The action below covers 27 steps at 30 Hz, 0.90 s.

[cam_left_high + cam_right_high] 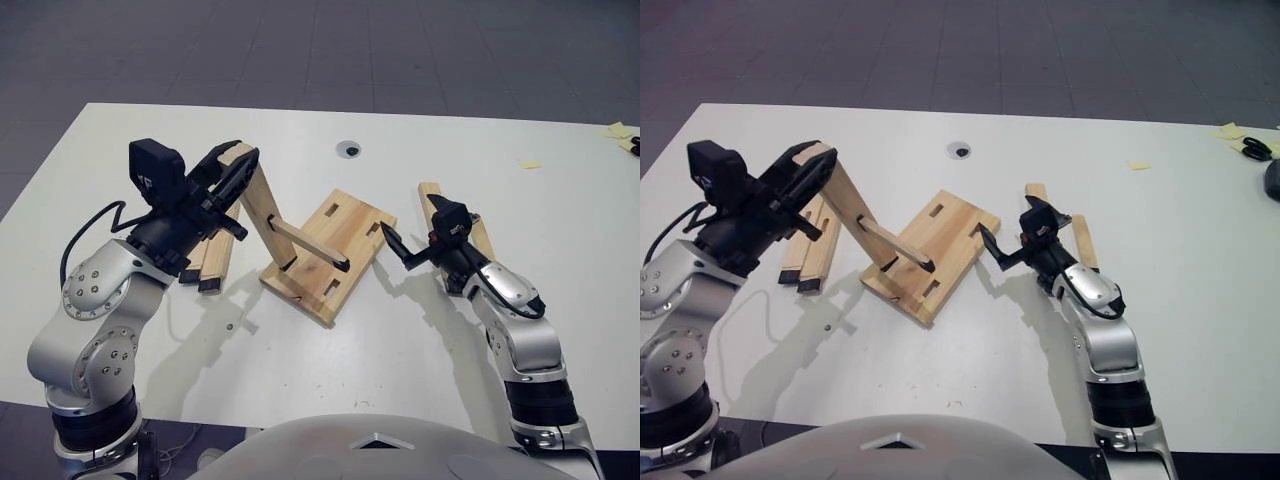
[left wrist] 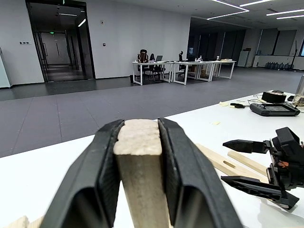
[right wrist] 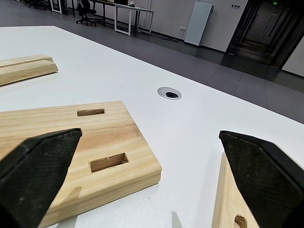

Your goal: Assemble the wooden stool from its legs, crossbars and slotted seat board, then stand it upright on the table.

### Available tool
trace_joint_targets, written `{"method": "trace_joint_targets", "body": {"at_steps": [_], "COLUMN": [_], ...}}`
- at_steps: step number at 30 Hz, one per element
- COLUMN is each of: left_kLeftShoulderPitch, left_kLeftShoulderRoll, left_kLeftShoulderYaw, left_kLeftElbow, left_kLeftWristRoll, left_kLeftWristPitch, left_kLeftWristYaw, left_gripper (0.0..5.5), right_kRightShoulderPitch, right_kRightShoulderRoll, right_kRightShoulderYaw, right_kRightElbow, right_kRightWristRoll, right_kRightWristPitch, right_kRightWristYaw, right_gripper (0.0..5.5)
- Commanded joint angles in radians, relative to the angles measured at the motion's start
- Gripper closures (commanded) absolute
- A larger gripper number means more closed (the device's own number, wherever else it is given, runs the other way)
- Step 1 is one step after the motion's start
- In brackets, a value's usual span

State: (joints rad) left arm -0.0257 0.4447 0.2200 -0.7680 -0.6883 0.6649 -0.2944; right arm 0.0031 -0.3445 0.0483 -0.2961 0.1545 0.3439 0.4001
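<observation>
The slotted seat board (image 1: 352,222) lies flat on the white table (image 1: 560,270). A wooden leg (image 1: 262,205) leans tilted over its left end, joined by a crossbar (image 1: 312,247) that runs down onto the board. My left gripper (image 1: 236,165) is shut on the leg's top end (image 2: 141,180). My right gripper (image 1: 405,215) hovers open just off the board's right edge, fingers (image 3: 42,171) spread and holding nothing. Two loose legs (image 1: 213,262) lie beside my left arm. More loose pieces (image 1: 429,190) lie partly hidden under my right arm.
A round cable hole (image 1: 349,150) sits in the table beyond the board. A small fastener (image 1: 230,325) lies near the front left. Yellow notes (image 1: 530,164) and dark items (image 1: 628,140) are at the far right. The table's right half has free room.
</observation>
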Motion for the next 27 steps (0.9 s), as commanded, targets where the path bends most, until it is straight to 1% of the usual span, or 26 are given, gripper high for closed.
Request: {"method": "trace_joint_targets", "body": {"at_steps": [1,4,6,12,17,19,21,24,27], "left_kLeftShoulderPitch": [0.200,0.314,0.355,0.469,0.530,0.490,0.396,0.245,0.144], "left_kLeftShoulderRoll": [0.039,0.035,0.038,0.124,0.123,0.109,0.109,0.119,0.147], "left_kLeftShoulderYaw": [-0.085,-0.125,-0.162,-0.279,-0.305,-0.279,-0.262,-0.265,-0.283], "left_kLeftElbow": [0.089,0.110,0.109,0.110,0.166,0.178,0.184,0.182,0.187], "left_kLeftWristRoll": [0.097,0.133,0.144,0.268,0.294,0.256,0.241,0.238,0.272], "left_kLeftWristPitch": [0.064,0.008,-0.022,-0.166,-0.255,-0.254,-0.249,-0.244,-0.278], "left_kLeftWristYaw": [0.008,0.016,0.023,-0.003,0.005,0.026,0.039,0.034,0.007], "left_gripper": [4.46,4.46,4.46,4.46,4.46,4.46,4.46,4.46,4.45], "right_kRightShoulderPitch": [-0.016,-0.007,-0.004,-0.016,-0.027,-0.030,-0.039,-0.063,-0.087], "right_kRightShoulderRoll": [-0.006,-0.010,-0.010,-0.011,-0.012,-0.012,-0.010,-0.008,-0.011], "right_kRightShoulderYaw": [-0.006,-0.012,-0.011,-0.011,-0.015,-0.015,-0.014,-0.012,-0.009], "right_kRightElbow": [0.002,-0.001,-0.004,-0.002,0.000,0.004,0.013,0.029,0.047], "right_kRightWristRoll": [-0.002,-0.002,-0.003,-0.003,-0.002,-0.002,-0.004,-0.006,-0.009], "right_kRightWristPitch": [-0.003,-0.003,-0.001,0.003,0.005,0.004,0.002,0.000,-0.009], "right_kRightWristYaw": [0.005,0.005,0.004,0.004,0.002,0.002,0.000,0.000,0.004], "right_gripper": [0.10,0.10,0.10,0.10,0.10,0.10,0.10,0.10,0.10]}}
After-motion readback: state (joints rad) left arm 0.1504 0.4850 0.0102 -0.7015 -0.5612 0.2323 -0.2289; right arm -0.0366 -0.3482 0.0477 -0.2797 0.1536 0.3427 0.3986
